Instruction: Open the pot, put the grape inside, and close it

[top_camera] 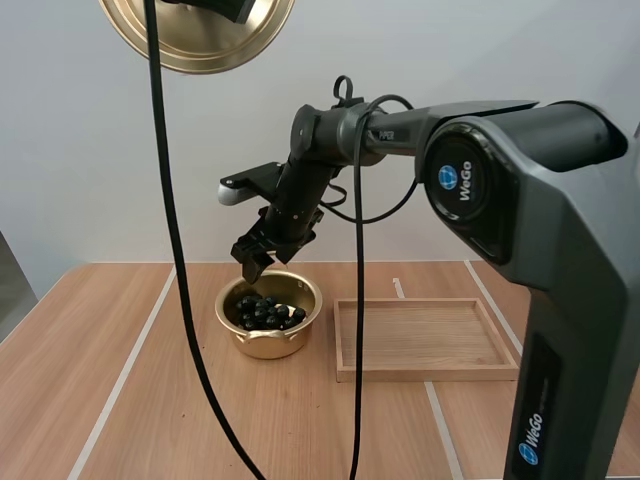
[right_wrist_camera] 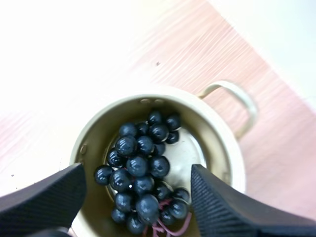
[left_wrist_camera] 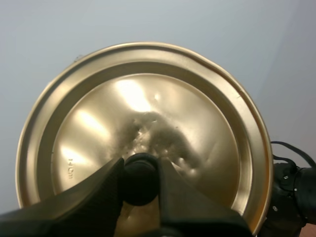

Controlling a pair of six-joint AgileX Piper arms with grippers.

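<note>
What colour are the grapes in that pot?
Glossy blue-black grapes, seen best in the right wrist view.

The table (top_camera: 150, 400) is of light brown wood, and thin white lines (top_camera: 122, 378) run across it from the near edge toward the far wall. Two things stand directly on it. A gold pot (top_camera: 265, 343) sits upright near the middle, open at the top, with a loop handle at its side. Just right of the pot, close but apart from it, a shallow rectangular tray (top_camera: 430, 373) of pale wood lies flat, and one white line passes under it
</note>
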